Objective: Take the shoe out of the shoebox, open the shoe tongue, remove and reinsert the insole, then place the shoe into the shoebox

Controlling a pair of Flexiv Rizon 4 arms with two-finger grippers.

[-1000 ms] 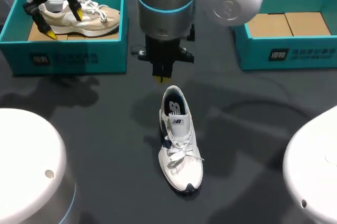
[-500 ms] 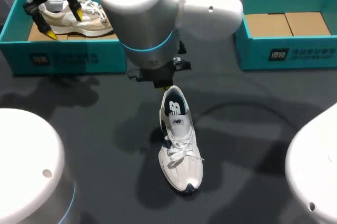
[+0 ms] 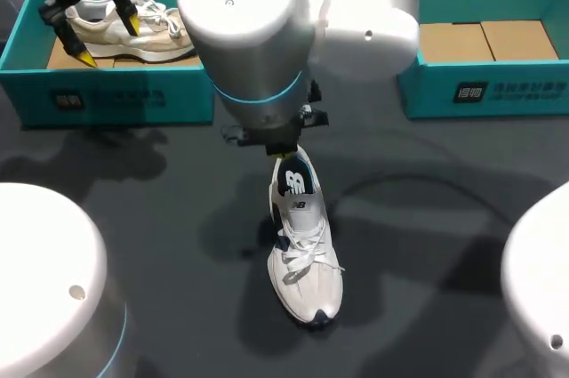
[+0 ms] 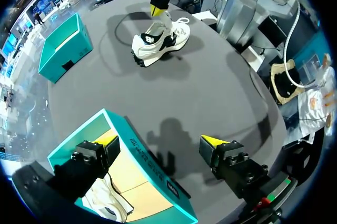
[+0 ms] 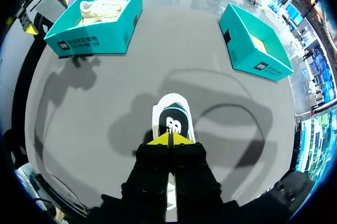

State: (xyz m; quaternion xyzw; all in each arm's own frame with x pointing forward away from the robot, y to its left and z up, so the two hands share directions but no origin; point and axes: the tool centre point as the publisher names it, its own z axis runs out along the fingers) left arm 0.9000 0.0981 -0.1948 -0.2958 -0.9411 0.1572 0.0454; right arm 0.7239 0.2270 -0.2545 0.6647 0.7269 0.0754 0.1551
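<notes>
The right gripper [image 5: 169,138] is hanging with its two yellow tips pressed together and nothing visibly held. It is sitting right at the heel of a white shoe [image 3: 304,253]; whether the tips are touching the heel rim cannot be told. The shoe is standing on its sole on the dark surface [image 3: 427,245], laces tied, its toe end running back beneath this gripper's body. Further ahead and off to its right, an empty teal shoebox [image 3: 498,93] is showing a bare cardboard floor.

The left gripper [image 4: 159,142], well apart from the white shoe, is spread wide and gripping nothing. It is hanging above a second teal shoebox [image 3: 133,98]. A beige shoe [image 3: 160,36] is lying in that box.
</notes>
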